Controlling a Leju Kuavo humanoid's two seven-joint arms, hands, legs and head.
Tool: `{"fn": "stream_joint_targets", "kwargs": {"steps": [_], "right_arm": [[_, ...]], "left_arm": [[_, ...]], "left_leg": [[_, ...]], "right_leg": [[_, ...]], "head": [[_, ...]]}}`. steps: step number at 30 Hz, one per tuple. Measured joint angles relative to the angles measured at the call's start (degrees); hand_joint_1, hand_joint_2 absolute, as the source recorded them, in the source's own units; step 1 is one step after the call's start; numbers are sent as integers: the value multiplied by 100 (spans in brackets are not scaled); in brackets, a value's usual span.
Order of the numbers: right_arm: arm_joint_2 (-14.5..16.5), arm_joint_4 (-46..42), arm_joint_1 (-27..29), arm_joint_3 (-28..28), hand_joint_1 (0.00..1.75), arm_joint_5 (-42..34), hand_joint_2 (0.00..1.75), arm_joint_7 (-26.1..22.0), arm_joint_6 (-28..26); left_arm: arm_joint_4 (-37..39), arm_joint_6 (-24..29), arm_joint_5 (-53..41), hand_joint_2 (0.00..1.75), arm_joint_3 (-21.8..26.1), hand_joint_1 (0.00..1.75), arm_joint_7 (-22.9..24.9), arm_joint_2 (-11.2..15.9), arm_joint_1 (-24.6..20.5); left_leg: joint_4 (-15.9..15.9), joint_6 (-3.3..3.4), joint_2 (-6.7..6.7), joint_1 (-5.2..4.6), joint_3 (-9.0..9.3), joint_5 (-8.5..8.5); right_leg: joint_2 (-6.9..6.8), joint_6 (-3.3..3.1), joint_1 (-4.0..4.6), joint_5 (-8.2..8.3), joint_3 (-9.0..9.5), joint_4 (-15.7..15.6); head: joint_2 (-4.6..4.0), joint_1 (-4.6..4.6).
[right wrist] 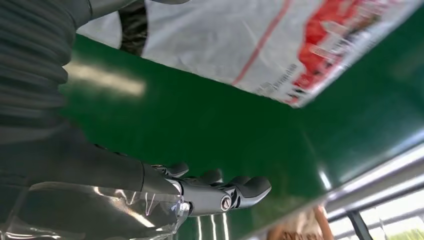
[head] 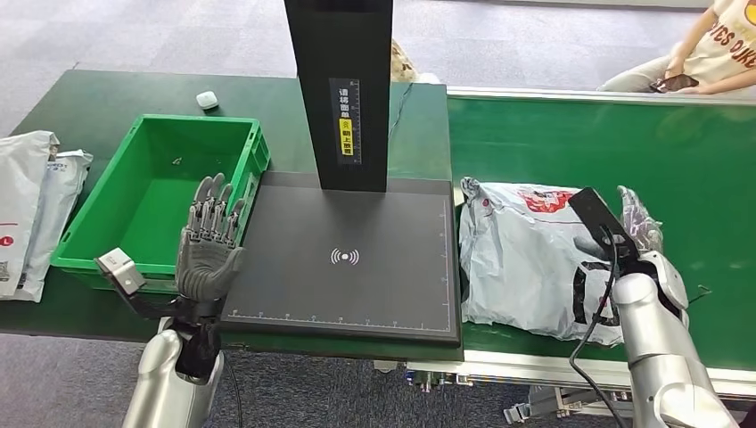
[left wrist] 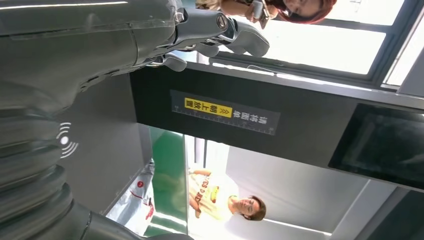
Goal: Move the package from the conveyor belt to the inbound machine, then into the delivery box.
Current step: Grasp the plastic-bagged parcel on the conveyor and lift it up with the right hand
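The package (head: 526,259), a crumpled white plastic mailer with red and black print, lies on the green conveyor belt (head: 579,143) to the right of the inbound machine. My right hand (head: 640,223) is at the package's right edge with its fingers stretched out and holding nothing. In the right wrist view a strip of belt separates the fingers (right wrist: 220,192) from the package (right wrist: 260,40). My left hand (head: 209,245) is raised with fingers spread and empty, above the seam between the green delivery box (head: 160,187) and the machine's black scan plate (head: 348,259).
The machine's black post (head: 343,89) with a yellow label rises at the back of the plate. Other white mailers (head: 31,205) lie left of the box, and a small white object (head: 207,100) lies behind it. A person (head: 704,53) sits beyond the belt at far right.
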Motion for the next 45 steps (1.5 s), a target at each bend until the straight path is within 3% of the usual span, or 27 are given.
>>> {"fn": "stream_joint_targets", "kwargs": {"steps": [6, 14, 16, 20, 26, 29, 33, 36, 42, 45], "right_arm": [[-303, 515, 23, 167, 0, 86, 175, 325, 736], [-448, 758, 42, 279, 0, 77, 175, 348, 826], [-478, 797, 49, 312, 0, -22, 175, 241, 1198], [-662, 824, 202, 496, 0, -354, 175, -255, 2581], [-872, 814, 331, 962, 1, -442, 175, -486, 3061], [-1008, 752, 336, 1303, 21, -575, 175, -600, 3372], [-1106, 566, 400, 1587, 0, -871, 175, -767, 3619], [-1097, 346, 440, 1786, 0, -1089, 175, -959, 3017], [-471, -996, 608, 1648, 0, -1491, 175, -1458, -35], [-127, -1854, 808, 1351, 0, -1758, 175, -1366, -239]], "left_arm": [[-52, -26, -87, 175, 42, 0, 146, 1, 133], [-71, -31, -123, 175, 72, 0, 180, 1, 159], [-70, -52, -131, 175, 79, 0, 181, 1, 157], [-60, -98, -173, 175, 85, 0, 182, 1, 120], [-83, -96, -189, 175, 120, 0, 192, 3, 158], [-138, -95, -194, 175, 141, 0, 233, 3, 198], [-259, -104, -188, 175, 184, 0, 370, 1, 228], [-415, -102, -183, 175, 255, 0, 416, 1, 323], [-869, -68, -269, 175, 353, 0, 437, -61, 645], [-898, -9, -343, 175, 355, 0, 415, -95, 664]], "left_leg": [[1, 5, -3, 0, -2, -4], [0, 7, -2, 0, 0, -5], [1, 7, -1, 0, 2, -5], [1, 9, -7, 0, 1, -6], [2, 11, -2, 0, 5, -11], [2, 11, -1, 0, 8, -12], [2, 10, 0, 0, 9, -13], [-1, 8, 5, 0, 5, -14], [-3, 4, 7, 2, 14, -11], [-5, 2, -7, 4, 13, -10]], "right_leg": [[-3, 2, -2, -2, -1, -1], [-2, 3, 0, -2, -1, -1], [-2, 3, 0, -3, -1, -2], [-9, 9, 0, -6, 6, -3], [0, 10, -1, -8, 8, -4], [0, 11, 0, -8, 11, -4], [2, 11, 2, -8, 13, -4], [9, 9, 4, -7, 13, -2], [5, 0, 10, -14, 9, -1], [-15, -6, 14, -21, 15, -1]], "head": [[0, 0], [0, -1], [0, -1], [0, 2], [0, -2], [0, -1], [0, 0], [0, 1], [0, -2], [0, -1]]}}
